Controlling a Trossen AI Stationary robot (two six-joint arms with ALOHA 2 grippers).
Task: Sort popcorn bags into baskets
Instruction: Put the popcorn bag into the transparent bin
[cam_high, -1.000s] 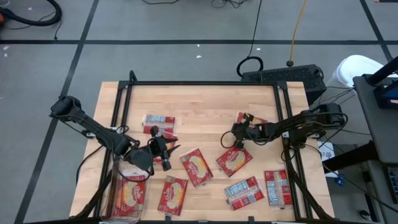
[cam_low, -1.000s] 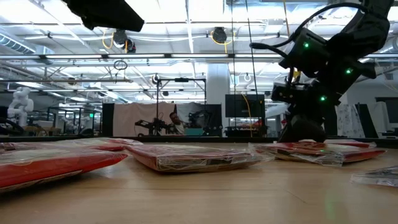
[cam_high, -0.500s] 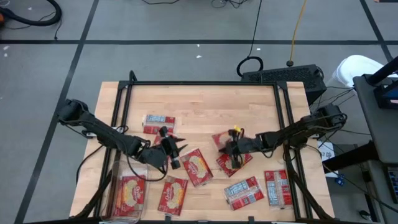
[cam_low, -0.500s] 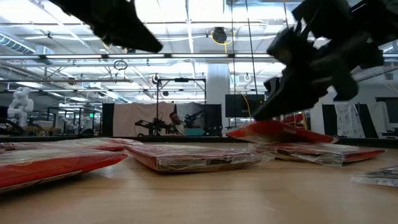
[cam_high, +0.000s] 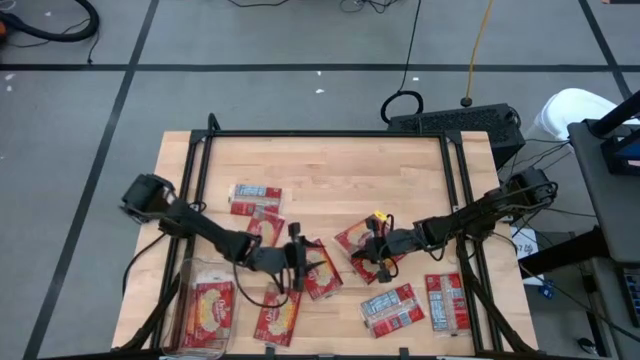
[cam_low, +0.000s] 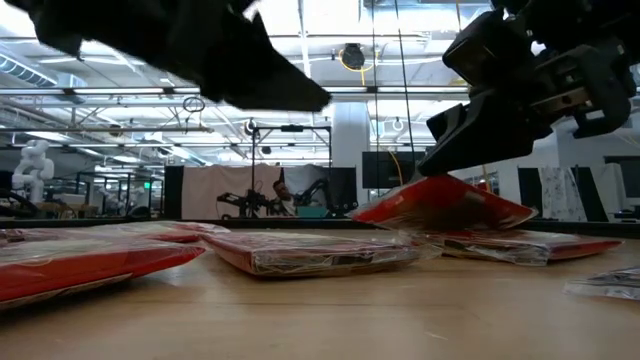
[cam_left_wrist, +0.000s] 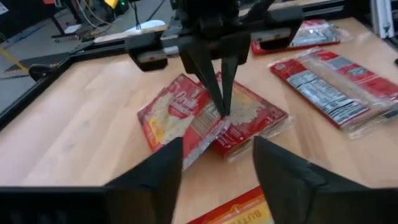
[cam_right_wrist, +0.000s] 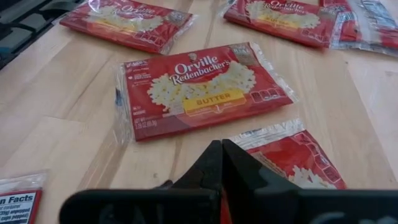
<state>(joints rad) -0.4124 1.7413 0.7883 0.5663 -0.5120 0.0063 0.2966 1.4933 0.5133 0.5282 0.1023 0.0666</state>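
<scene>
A: Bench status?
B: Right gripper has clamped one popcorn bag, lifting it mid-bench since a second ago. Left gripper, fingers spread, advanced over another bag. Basket stays front-left

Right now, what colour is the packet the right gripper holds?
Red popcorn bag, clearest in the low view, pinched by the right gripper.

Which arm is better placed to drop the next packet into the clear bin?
Left, probably. The clear bin lies on the left arm's side, and the left tool hangs open over a flat packet. The right tool is shut on a lifted packet, but far from the bin.
</scene>
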